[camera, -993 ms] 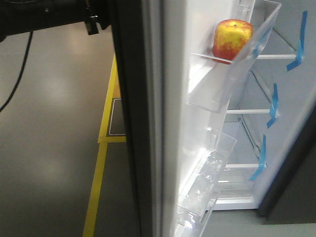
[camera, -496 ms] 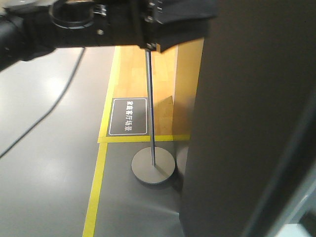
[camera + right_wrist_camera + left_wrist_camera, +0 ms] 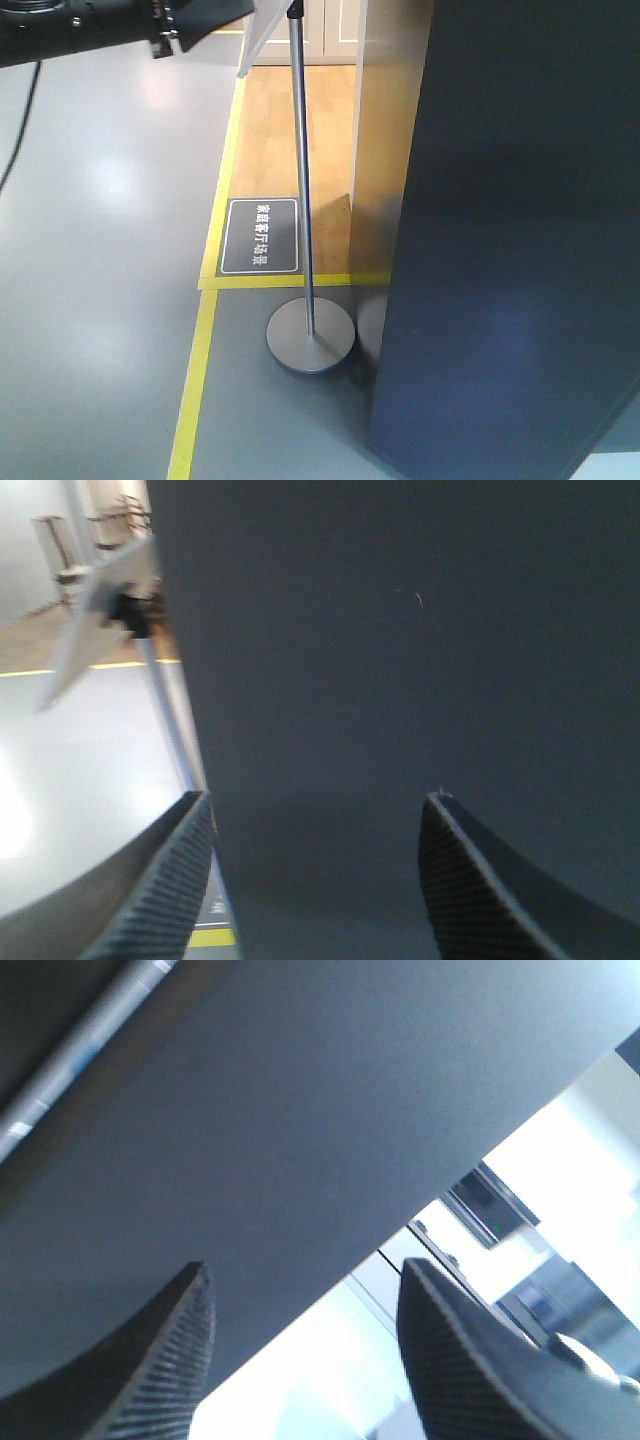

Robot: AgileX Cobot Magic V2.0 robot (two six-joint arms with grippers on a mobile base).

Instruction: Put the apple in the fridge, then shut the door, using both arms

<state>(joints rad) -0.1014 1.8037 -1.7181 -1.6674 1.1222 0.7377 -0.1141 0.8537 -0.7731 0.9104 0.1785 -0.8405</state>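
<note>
The dark grey outer face of the fridge door (image 3: 510, 250) fills the right of the front view and stands still partly open. The apple and the white inside are hidden behind it. A black arm (image 3: 100, 25) reaches in at the top left, clear of the door. In the left wrist view my left gripper (image 3: 305, 1280) is open and empty, close under the dark grey door face (image 3: 280, 1130). In the right wrist view my right gripper (image 3: 320, 805) is open and empty, facing the same dark door face (image 3: 420, 680) at close range.
A sign stand with a thin metal pole (image 3: 303, 180) and a round grey base (image 3: 310, 338) stands just left of the fridge. A dark floor plate (image 3: 260, 236), yellow floor tape (image 3: 195, 380) and a wooden floor patch (image 3: 275, 130) lie beyond it.
The door has swung most of the way shut, so the apple in the door bin and the white shelves are now out of view. The black arm has drawn back to the upper left.
</note>
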